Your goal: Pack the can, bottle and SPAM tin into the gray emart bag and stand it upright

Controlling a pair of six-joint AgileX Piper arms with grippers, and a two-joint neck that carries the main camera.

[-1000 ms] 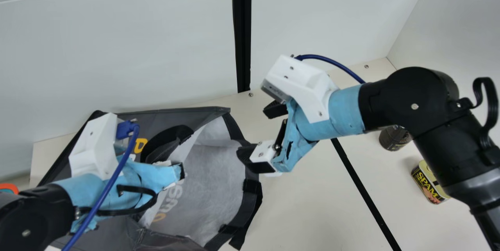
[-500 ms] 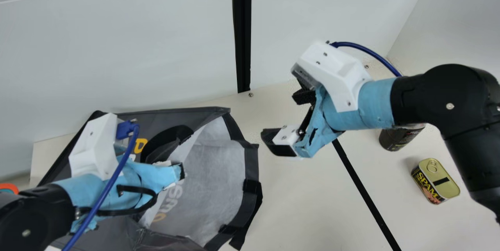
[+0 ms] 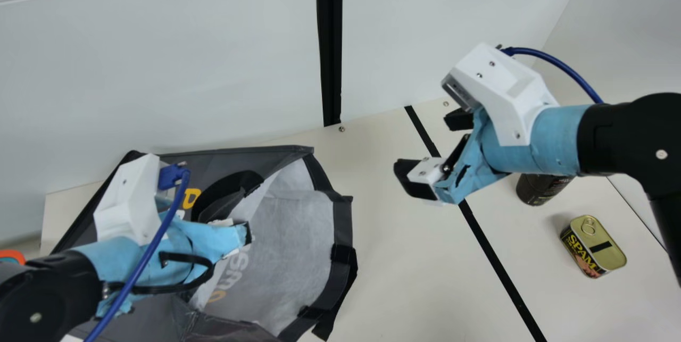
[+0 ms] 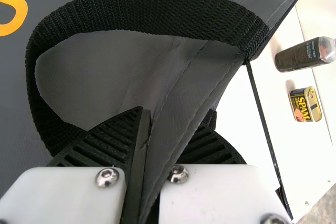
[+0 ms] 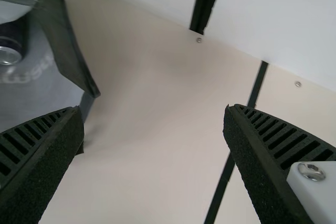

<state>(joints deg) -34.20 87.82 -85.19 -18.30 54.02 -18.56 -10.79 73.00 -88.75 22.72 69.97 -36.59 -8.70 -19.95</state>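
The gray bag [image 3: 290, 246] lies on its side, its mouth facing right. My left gripper [image 3: 242, 230] is at its upper panel; in the left wrist view the left gripper [image 4: 173, 116] is shut on the bag's edge [image 4: 181, 103] beside the black handle. Right of the mouth, above the table, my right gripper [image 3: 425, 142] stands open; in the right wrist view nothing is between the right gripper's [image 5: 152, 111] fingers. That view shows a dark can [image 5: 9, 55] inside the bag. The dark bottle [image 3: 537, 189], partly hidden by the right arm, and the SPAM tin [image 3: 595, 246] are at the right.
A white wall [image 3: 159, 76] rises behind the table [image 3: 393, 278]. A black strip [image 3: 500, 267] crosses the tabletop between the bag and the tin. Something orange [image 3: 13, 256] shows at the far left edge.
My right gripper has moved away from the bag's mouth to the right, uncovering the bag's rim and the top of the SPAM tin. The left arm has stayed still.
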